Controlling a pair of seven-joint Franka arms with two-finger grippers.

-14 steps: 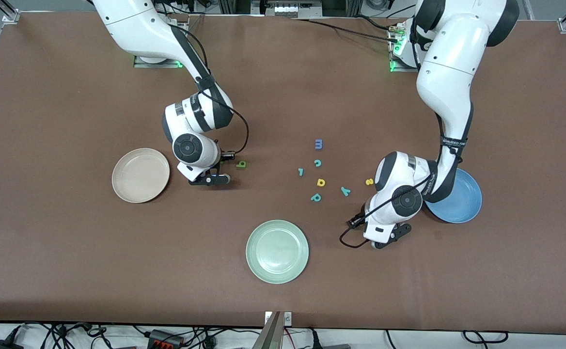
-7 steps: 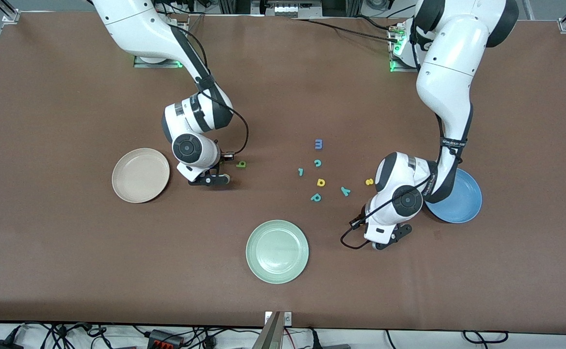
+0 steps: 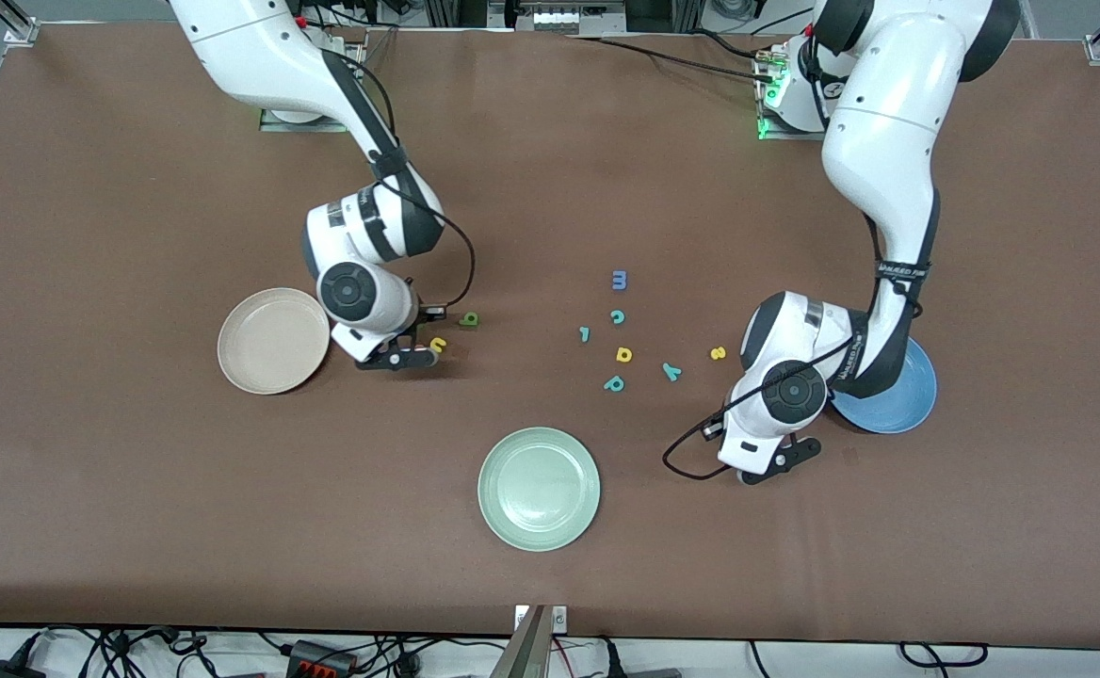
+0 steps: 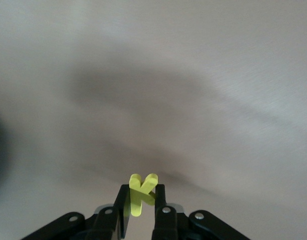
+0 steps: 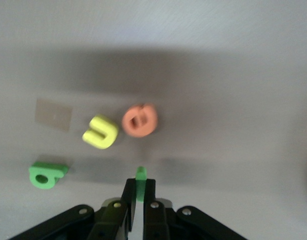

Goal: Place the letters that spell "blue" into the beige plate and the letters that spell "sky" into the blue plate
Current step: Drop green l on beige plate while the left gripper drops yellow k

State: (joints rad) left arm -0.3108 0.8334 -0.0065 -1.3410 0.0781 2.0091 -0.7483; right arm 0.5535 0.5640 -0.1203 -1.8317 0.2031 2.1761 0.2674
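Observation:
My right gripper (image 5: 137, 186) is shut on the dark-green "l" (image 5: 140, 175), just above the table beside the beige plate (image 3: 267, 344). Under it on the table lie the yellow "u" (image 5: 100, 132), the orange "e" (image 5: 140, 120) and the dark-green "b" (image 5: 45, 175). The front view shows this gripper (image 3: 399, 359) with the "u" (image 3: 438, 345) and "b" (image 3: 468, 320) beside it. My left gripper (image 4: 142, 192) is shut on the yellow "k" (image 4: 138, 202); it (image 3: 776, 463) hangs low beside the blue plate (image 3: 903, 400). The teal "y" (image 3: 671, 371) and yellow "s" (image 3: 718, 353) lie mid-table.
A pale green plate (image 3: 539, 488) sits nearer the front camera. Other loose letters lie mid-table: blue "m" (image 3: 620, 280), teal "c" (image 3: 617, 316), a small teal piece (image 3: 585, 333), yellow "d" (image 3: 623, 354), teal "p" (image 3: 614, 383). The left arm covers part of the blue plate.
Both grippers have shut on a letter. The right one shifted toward the beige plate, uncovering the yellow "u". The left one shifted toward the blue plate.

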